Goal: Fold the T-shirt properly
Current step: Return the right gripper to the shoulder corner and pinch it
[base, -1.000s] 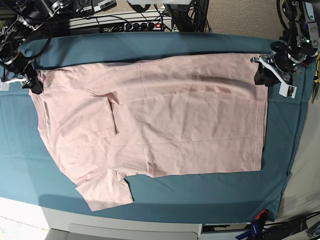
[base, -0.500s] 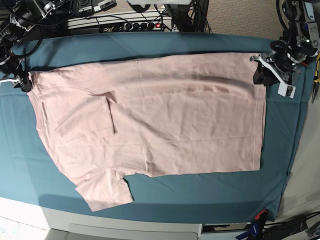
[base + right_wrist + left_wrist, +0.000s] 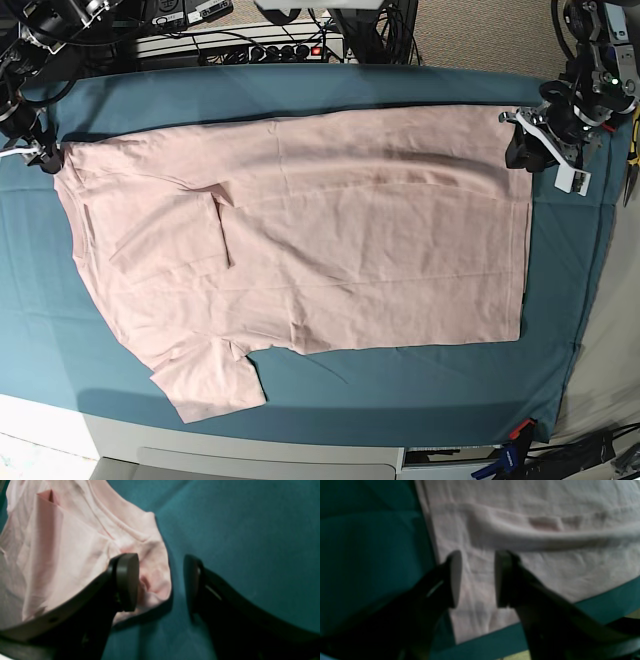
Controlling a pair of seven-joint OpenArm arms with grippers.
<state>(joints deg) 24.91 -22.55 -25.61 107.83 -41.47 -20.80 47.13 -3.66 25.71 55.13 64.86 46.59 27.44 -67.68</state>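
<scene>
The pale pink T-shirt [image 3: 330, 230] lies spread flat on the teal cloth [image 3: 400, 385], plain side up, with one sleeve folded in on its left part and the other sleeve [image 3: 210, 385] sticking out at the front left. My left gripper [image 3: 524, 150] hovers at the shirt's far right corner. In the left wrist view the left gripper [image 3: 477, 578] is open, with the T-shirt [image 3: 532, 555] flat below its fingers. My right gripper [image 3: 45, 158] is at the shirt's far left corner. In the right wrist view the right gripper [image 3: 160, 582] is open, one finger over the bunched edge of the T-shirt [image 3: 75, 550].
A power strip [image 3: 270, 48] and cables lie behind the table's far edge. A red and blue clamp [image 3: 515, 435] holds the cloth at the front right corner. A yellow-handled tool [image 3: 632, 150] is at the right border. The white table front [image 3: 250, 455] runs below.
My right gripper has moved left and a little farther back, toward the shirt's outer corner, and the shirt's far left corner has stretched out to the left. The left gripper has barely moved.
</scene>
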